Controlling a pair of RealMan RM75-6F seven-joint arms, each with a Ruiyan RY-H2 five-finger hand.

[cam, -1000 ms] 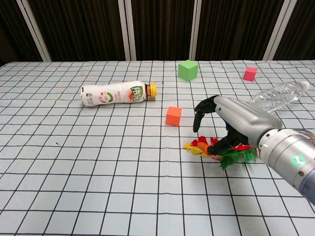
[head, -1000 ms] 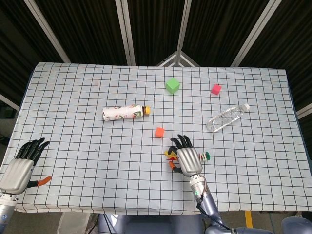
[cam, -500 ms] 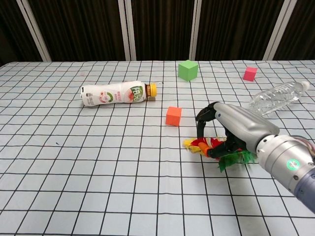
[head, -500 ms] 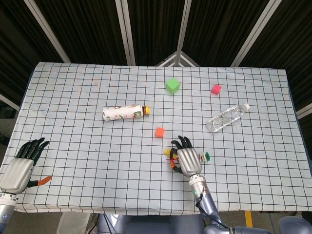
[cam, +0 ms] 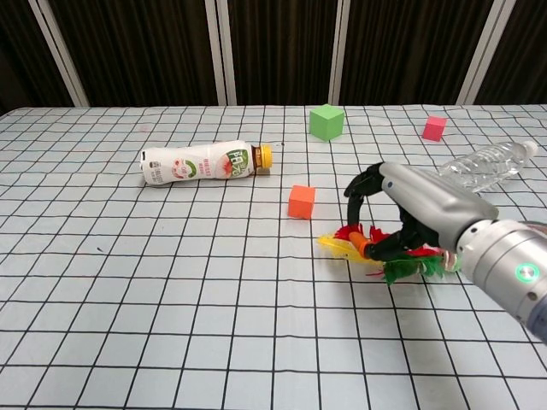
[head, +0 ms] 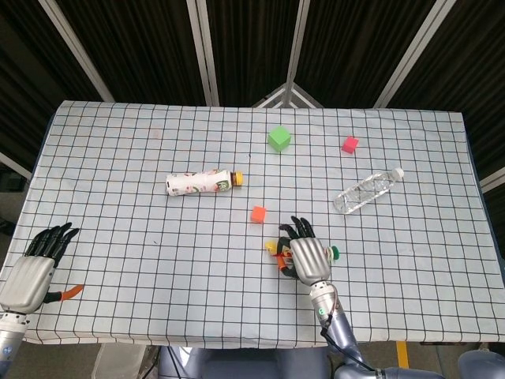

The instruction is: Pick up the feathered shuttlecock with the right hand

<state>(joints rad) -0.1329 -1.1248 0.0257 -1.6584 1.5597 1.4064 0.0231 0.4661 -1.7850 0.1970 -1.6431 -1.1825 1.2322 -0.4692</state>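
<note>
1. Feathers in red, yellow and green splay out from under the right hand (cam: 419, 218) in the chest view; they belong to the feathered shuttlecock (cam: 376, 250), which lies on the bench (cam: 171, 290) in front of the small orange cube (cam: 301, 202).
2. The chest view shows the dark fingers (cam: 359, 186) arched over the shuttlecock, curled down around it; whether it is clear of the cloth I cannot tell.
3. The head view shows the same hand (head: 306, 257) from above, its silver back hiding most of the shuttlecock (head: 274, 247).
4. Only the head view shows the left hand (head: 33, 268), resting at the bench's near left edge with fingers spread, holding nothing.
5. A labelled drink bottle (cam: 205, 162) with a yellow cap and a clear plastic bottle (cam: 483, 166) lie on their sides on the grid-patterned cloth; a green cube (cam: 326, 121) and a pink cube (cam: 434, 128) sit further back.
</note>
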